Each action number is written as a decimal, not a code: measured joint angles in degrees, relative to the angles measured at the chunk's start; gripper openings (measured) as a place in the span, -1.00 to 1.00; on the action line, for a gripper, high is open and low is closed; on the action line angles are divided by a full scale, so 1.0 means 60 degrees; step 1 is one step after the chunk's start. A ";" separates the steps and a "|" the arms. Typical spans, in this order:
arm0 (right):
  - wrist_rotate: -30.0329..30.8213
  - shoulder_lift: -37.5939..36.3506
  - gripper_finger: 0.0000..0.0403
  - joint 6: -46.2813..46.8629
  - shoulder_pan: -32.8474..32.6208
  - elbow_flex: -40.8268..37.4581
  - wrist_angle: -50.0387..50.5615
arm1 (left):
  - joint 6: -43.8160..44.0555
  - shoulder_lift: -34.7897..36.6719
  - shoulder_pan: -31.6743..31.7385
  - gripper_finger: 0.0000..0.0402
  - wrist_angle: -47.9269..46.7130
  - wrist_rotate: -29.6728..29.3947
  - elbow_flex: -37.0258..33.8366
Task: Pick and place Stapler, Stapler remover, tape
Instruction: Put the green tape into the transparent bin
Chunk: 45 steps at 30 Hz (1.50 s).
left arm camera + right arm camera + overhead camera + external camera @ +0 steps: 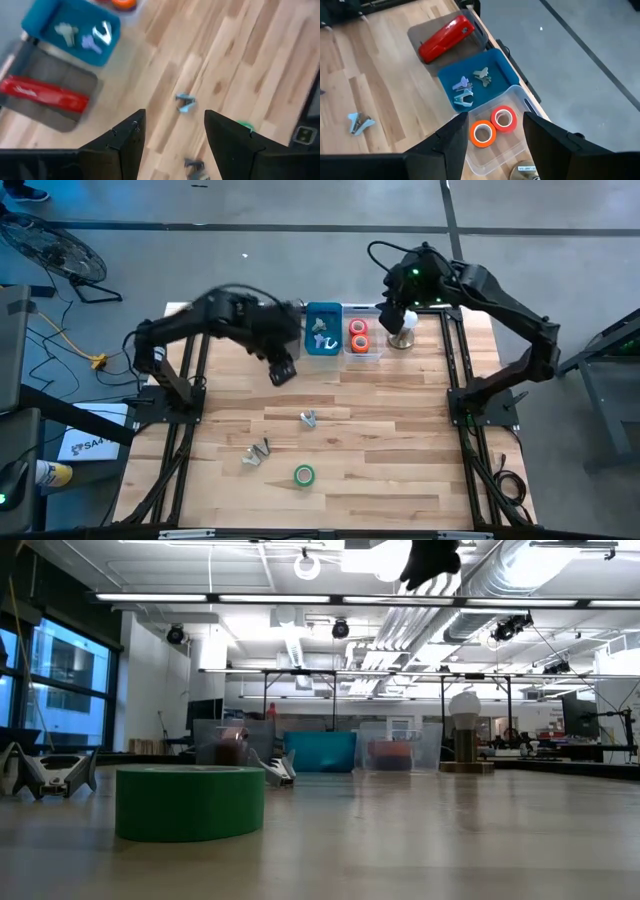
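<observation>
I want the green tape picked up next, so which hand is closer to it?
Left. The left hand hangs over the table's middle, nearer the green tape at the near edge. The right hand is over the far-edge bins, well beyond it.

This is a robotics lab in a large industrial hall. Beyond the wooden table [400, 470], the low view shows an open ceiling with exposed ducts [520, 580] and strip lights [300, 598], tall windows [50, 680] on the left, and more metal-framed workstations [400, 675] far back. From above, a grey concrete floor [250, 230] with loose cables [60, 330] surrounds the rig.
</observation>
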<state>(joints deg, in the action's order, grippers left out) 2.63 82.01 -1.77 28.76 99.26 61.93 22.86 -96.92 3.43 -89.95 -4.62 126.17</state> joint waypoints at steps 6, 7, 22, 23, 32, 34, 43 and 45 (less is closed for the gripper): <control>0.0037 -0.0382 -0.10 -0.0010 -0.0074 0.0000 0.0253 | 0.1326 0.0003 -0.0796 -0.02 -0.0005 0.0125 -0.1740; 0.0057 -0.0438 -0.10 -0.0017 -0.0074 0.0000 0.0321 | 0.1618 -0.0011 -0.0947 -0.02 -0.0002 0.0152 -0.2072; 0.0043 -0.0673 -0.10 -0.0040 -0.0073 0.0000 0.0630 | 0.6320 -0.0015 -0.2938 -0.02 0.4847 0.0630 -0.6555; 0.0044 -0.0673 -0.10 -0.0038 -0.0074 0.0000 0.0630 | 0.6740 -0.0015 -0.3015 -0.02 0.5121 0.0624 -0.6778; 0.0040 -0.0673 -0.10 -0.0038 -0.0072 0.0000 0.0634 | 0.8681 -0.0179 -0.3586 -0.02 0.6889 0.0664 -0.8079; 0.0036 -0.0673 -0.10 -0.0038 -0.0074 0.0000 0.0638 | 0.8738 -0.0396 -0.3722 -0.02 0.6843 0.0823 -0.8098; 0.0033 -0.0673 -0.10 -0.0002 -0.0074 0.0000 0.0836 | 0.8800 -0.1421 -0.4019 -0.02 0.7814 0.1611 -0.8093; 0.0033 -0.0673 -0.10 -0.0002 -0.0074 0.0000 0.0874 | 0.8815 -0.1648 -0.4085 -0.02 0.7955 0.1940 -0.8084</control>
<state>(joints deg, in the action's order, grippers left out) 2.83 77.97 -1.78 28.32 99.26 67.18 75.75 -106.81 -21.08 -42.22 7.02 77.66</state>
